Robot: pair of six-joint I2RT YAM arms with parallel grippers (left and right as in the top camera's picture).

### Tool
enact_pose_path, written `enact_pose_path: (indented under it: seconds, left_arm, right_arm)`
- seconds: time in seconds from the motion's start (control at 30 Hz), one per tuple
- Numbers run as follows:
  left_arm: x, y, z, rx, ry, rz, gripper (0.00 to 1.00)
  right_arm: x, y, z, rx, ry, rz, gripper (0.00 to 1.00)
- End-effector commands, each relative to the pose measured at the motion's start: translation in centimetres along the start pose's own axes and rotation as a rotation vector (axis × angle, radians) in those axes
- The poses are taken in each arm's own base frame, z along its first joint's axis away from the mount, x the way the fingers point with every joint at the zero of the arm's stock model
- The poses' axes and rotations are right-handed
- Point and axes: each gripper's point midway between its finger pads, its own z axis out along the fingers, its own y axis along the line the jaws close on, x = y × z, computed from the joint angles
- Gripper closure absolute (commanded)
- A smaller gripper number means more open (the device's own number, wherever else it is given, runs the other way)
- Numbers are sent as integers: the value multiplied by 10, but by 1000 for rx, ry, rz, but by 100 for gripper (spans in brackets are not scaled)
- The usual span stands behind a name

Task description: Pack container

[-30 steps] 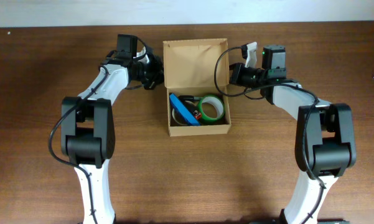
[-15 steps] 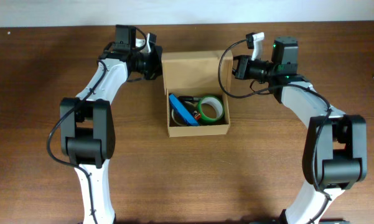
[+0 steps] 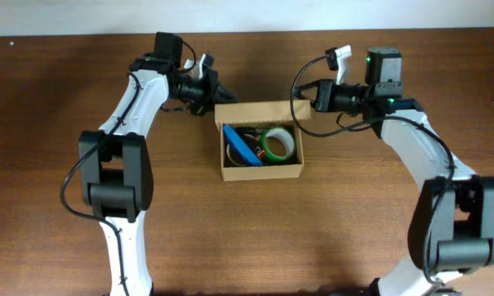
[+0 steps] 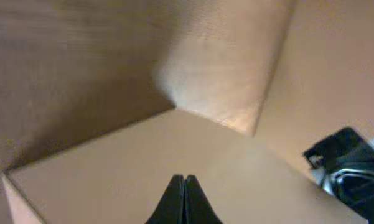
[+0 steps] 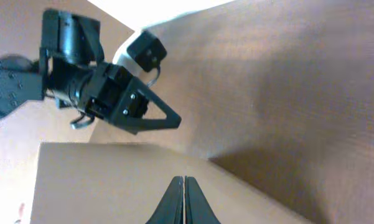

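The container [image 3: 262,171] is a tan cardboard box at mid-table. Its hinged lid flap [image 3: 259,113] stands raised at the back edge, about upright. Inside lie a flat blue case [image 3: 242,145] and a green tape roll [image 3: 279,141]. My left gripper [image 3: 217,94] is shut, its tips against the flap's left back corner. My right gripper [image 3: 305,101] is shut at the flap's right back corner. The left wrist view shows shut fingers [image 4: 184,181] on the flap [image 4: 112,180]. The right wrist view shows shut fingers [image 5: 184,181] on the flap [image 5: 93,183].
The brown wooden table [image 3: 57,205] surrounds the box. A pale wall strip [image 3: 66,16] runs along the far edge. The left arm's gripper shows in the right wrist view [image 5: 106,96], and the right arm shows in the left wrist view [image 4: 348,171].
The lid flap lay flat behind the box; now it stands about upright behind the opening. Both grippers moved up with the flap.
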Motion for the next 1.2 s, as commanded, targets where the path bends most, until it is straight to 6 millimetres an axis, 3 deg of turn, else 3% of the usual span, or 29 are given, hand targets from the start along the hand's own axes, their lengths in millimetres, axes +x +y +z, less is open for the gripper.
enact_pose_path:
  seconds: [0.0, 0.23, 0.47, 0.77, 0.93, 1.17]
  left_arm:
    - [2, -5, -3, -113, -8, 139, 98]
    - [10, -29, -11, -204, -13, 200, 98]
    - [22, -15, -32, -439, -16, 165, 98]
    - [43, -13, -53, -680, -4, 180, 98]
    - [55, -13, -48, -741, 19, 196, 98]
    - [57, -10, -50, -777, 14, 177, 98]
  right_arm:
    - [-6, 24, -14, 29, -10, -71, 96]
    - [22, 39, -16, 147, 72, -22, 97]
    - [63, 47, -1, 314, 197, -8, 96]
    - [104, 58, 20, 521, 292, -23, 96]
    - [123, 55, 30, 601, 333, -49, 96]
    - [152, 32, 45, 674, 432, -33, 96]
